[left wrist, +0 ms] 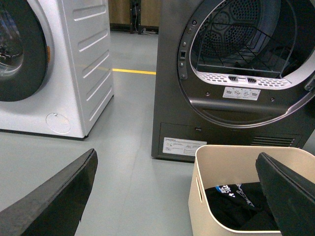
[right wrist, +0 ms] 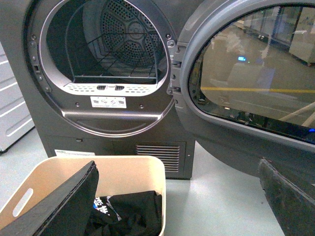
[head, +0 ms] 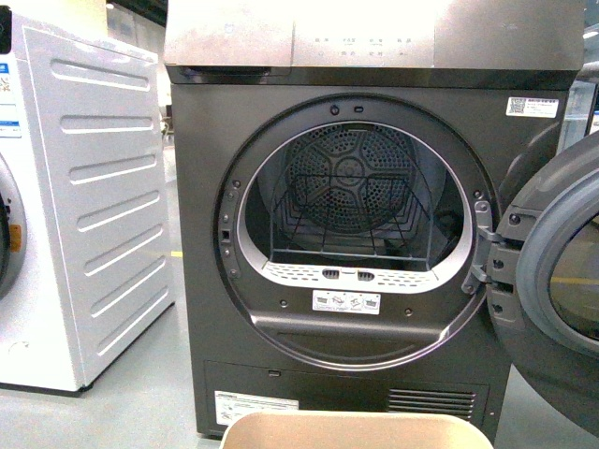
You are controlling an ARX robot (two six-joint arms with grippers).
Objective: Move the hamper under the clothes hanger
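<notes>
Hamper first: it stands on the grey floor closest to us, just in front of the dark grey dryer and below its round opening. In the front view only its beige rim shows at the lower edge. A black garment with white and blue print lies crumpled inside it.

Our left gripper is spread wide, its 2 dark fingers far apart with nothing between them. 1 finger overlaps the hamper in the left wrist view, and we cannot tell whether it touches. Our right gripper is likewise spread wide and empty, with 1 finger in front of the hamper's near wall and the other out over bare floor.

Beyond the hamper, the dryer's door hangs swung out to the right on its hinge. Inside the perforated drum we see a wire rack. A white washing machine stands to the left of the dryer. Farther back, a yellow line crosses the floor between the 2 machines.
</notes>
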